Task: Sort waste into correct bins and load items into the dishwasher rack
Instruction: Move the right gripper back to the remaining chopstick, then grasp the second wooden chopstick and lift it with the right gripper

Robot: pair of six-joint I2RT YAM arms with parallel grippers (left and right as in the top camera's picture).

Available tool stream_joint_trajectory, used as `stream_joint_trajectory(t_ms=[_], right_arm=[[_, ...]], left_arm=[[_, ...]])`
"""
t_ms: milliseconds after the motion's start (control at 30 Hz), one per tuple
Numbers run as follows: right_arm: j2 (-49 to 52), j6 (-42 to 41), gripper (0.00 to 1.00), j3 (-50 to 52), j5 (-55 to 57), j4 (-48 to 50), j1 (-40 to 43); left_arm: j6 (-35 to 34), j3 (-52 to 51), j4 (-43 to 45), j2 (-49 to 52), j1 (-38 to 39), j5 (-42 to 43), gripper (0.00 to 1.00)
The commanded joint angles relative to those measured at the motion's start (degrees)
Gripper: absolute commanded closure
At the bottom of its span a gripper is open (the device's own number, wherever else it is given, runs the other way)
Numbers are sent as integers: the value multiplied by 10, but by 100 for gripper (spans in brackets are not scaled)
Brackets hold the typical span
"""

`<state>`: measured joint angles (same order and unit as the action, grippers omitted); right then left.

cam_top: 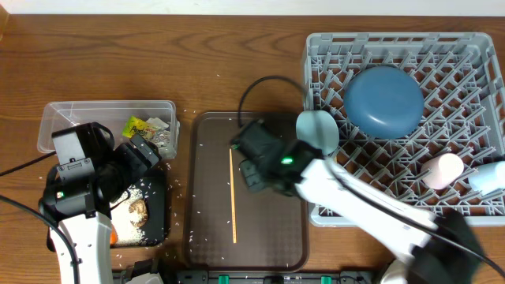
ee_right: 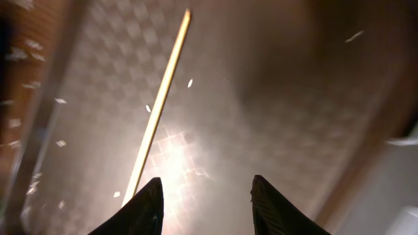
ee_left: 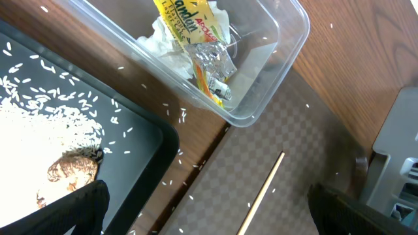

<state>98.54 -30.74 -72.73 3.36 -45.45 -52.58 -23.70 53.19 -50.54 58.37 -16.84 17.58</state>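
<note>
One wooden chopstick [cam_top: 233,197] lies lengthwise on the dark brown serving tray [cam_top: 276,237]; it also shows in the right wrist view [ee_right: 160,104] and the left wrist view [ee_left: 261,192]. My right gripper [cam_top: 246,151] [ee_right: 206,189] is open and empty, low over the tray, just right of the chopstick's far end. My left gripper [cam_top: 150,151] [ee_left: 209,219] is open and empty between the bins. The clear tub [ee_left: 287,39] holds the yellow-green wrapper [ee_left: 189,39] and crumpled white paper [ee_left: 157,46]. The black tray [ee_left: 140,140] holds rice [ee_left: 46,124], a brown lump [ee_left: 72,171] and a carrot [cam_top: 114,234].
The grey rack [cam_top: 465,71] at the right holds a blue plate [cam_top: 384,101], a white bowl [cam_top: 317,130], a white-pink cup [cam_top: 442,170] and a light-blue cup [cam_top: 489,177]. Loose rice grains lie on the wood table and serving tray. A black cable arcs above the right gripper.
</note>
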Motion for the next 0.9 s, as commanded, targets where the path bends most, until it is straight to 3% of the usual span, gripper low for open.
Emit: stream_joint_trajectory(t_ms=[0,367,533,700,867], right_arm=[[43,-85,59,-3,-14,18,-20],[146,-116,60,-3,-53,67,-52],[151,-125,74,-3,-53,68,-40],[150,-125,97,-4,-40,70,-40],[132,-85,99,-19,-32,44,-35]], left_arm=[[10,13,0,-4,-3,-7,2],[10,13,0,-4,-3,-7,2],[10,13,0,-4,-3,-7,2],[10,13,0,-4,-3,-7,2],[10,13,0,-4,-3,-7,2]])
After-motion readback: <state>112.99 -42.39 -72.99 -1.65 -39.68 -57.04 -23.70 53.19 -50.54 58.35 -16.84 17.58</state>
